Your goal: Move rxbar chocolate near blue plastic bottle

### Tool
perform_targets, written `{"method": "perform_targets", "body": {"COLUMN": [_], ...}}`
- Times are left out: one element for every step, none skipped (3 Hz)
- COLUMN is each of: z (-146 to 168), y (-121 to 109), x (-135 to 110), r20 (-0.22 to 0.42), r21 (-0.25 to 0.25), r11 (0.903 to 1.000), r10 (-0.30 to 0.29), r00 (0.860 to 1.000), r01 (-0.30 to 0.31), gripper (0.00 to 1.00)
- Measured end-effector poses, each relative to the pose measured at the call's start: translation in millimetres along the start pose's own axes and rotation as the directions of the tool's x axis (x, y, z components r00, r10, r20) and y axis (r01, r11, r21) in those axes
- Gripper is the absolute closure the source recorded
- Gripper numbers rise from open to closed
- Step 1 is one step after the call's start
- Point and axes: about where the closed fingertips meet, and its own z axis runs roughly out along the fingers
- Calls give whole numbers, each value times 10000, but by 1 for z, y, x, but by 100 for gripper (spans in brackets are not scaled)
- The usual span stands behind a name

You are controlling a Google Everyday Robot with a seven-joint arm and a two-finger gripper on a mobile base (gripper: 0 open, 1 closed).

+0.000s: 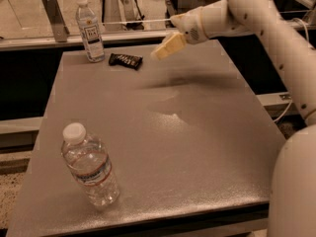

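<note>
Rxbar chocolate [125, 60] lies beside blue plastic bottle [90, 29], far-left corner of the table [173, 132], lettering unreadable. Gripper [165, 47] hovers just right; its state, open.

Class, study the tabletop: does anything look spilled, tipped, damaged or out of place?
Nothing stands out. The slim bottle and the ribbed bottle stand upright, capped. The snack bar lies flat beside the slim bottle; the claw hovers right of it.

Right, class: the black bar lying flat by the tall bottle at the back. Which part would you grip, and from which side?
Grip the rxbar chocolate across its narrow width, mid-length, from above: it lies flat on the table, so probably only its long edges offer purchase. The gripper hangs raised, just to its right in view.
</note>
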Motion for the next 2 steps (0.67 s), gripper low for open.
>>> {"method": "perform_targets", "body": {"z": [-64, -72], "y": [9, 10], "x": [-11, -9], "r20": [255, 230], "r21": [147, 182], "r11": [9986, 9985], "r10": [-509, -526], "r00": [9984, 9984], "r01": [506, 522], "gripper": [0, 0]}}
